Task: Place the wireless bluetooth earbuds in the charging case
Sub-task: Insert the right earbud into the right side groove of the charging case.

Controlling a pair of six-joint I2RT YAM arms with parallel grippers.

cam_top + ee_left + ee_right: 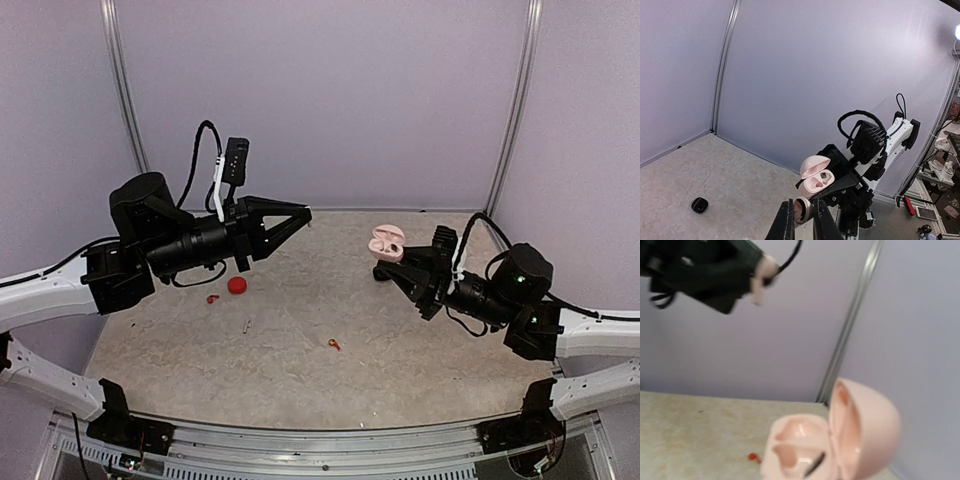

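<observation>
Now: left gripper [304, 213] pinches a pale earbud [800, 210]. Open pink charging case [815, 176], clamped in right gripper [392, 266], lies just ahead to its right, cavities facing the bud.

The left arm [60, 290] rises from the near left corner of the worktop [300, 340]. Its wrist is held level above the left side. The left claw [303, 213] points toward the right edge, fingers pinched together on a pale earbud [802, 210]. The right arm [590, 335] comes from the near right corner, elbow bent. The right claw [398, 262] is held high above the right side, closed on the pink charging case [386, 243].
</observation>
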